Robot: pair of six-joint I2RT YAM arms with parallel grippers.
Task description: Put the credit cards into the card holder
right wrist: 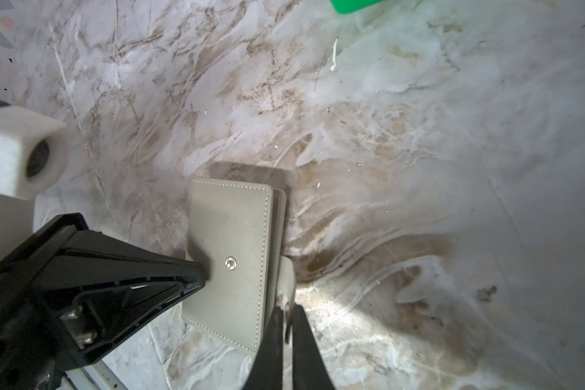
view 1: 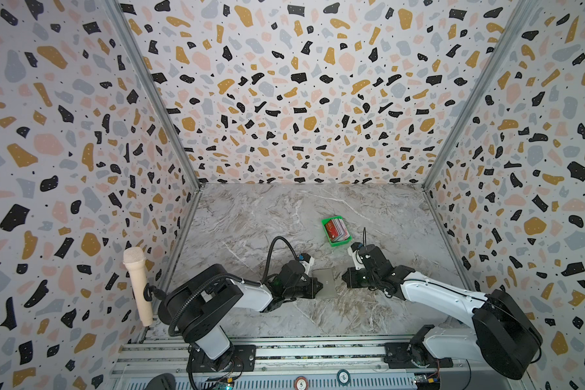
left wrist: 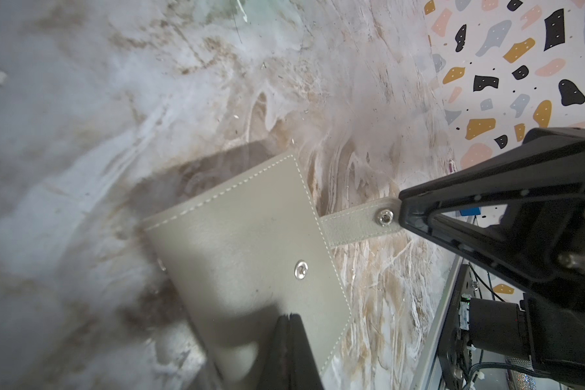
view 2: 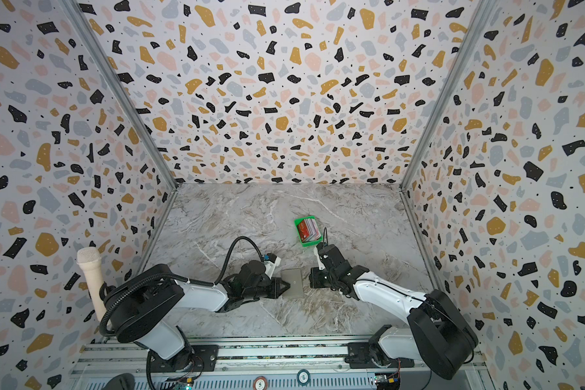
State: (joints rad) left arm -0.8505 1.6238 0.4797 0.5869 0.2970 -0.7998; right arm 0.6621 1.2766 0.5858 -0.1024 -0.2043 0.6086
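Note:
The grey-taupe card holder (view 1: 325,283) (view 2: 293,283) lies folded shut on the marble table between both arms, its snap stud (left wrist: 301,270) facing up. My left gripper (view 1: 320,287) (left wrist: 289,315) is shut, and its tip rests on top of the holder's left edge. My right gripper (view 1: 343,278) (right wrist: 286,309) is shut on the holder's strap tab (left wrist: 355,224), which sticks out to the side. The credit cards (view 1: 338,229) (view 2: 308,229) stand stacked in a green tray behind the right gripper.
The small green tray (view 1: 326,223) (right wrist: 355,5) stands on the table just beyond the right wrist. A beige microphone (view 1: 137,287) hangs at the left wall. Terrazzo-patterned walls close the table on three sides, and a metal rail runs along the front.

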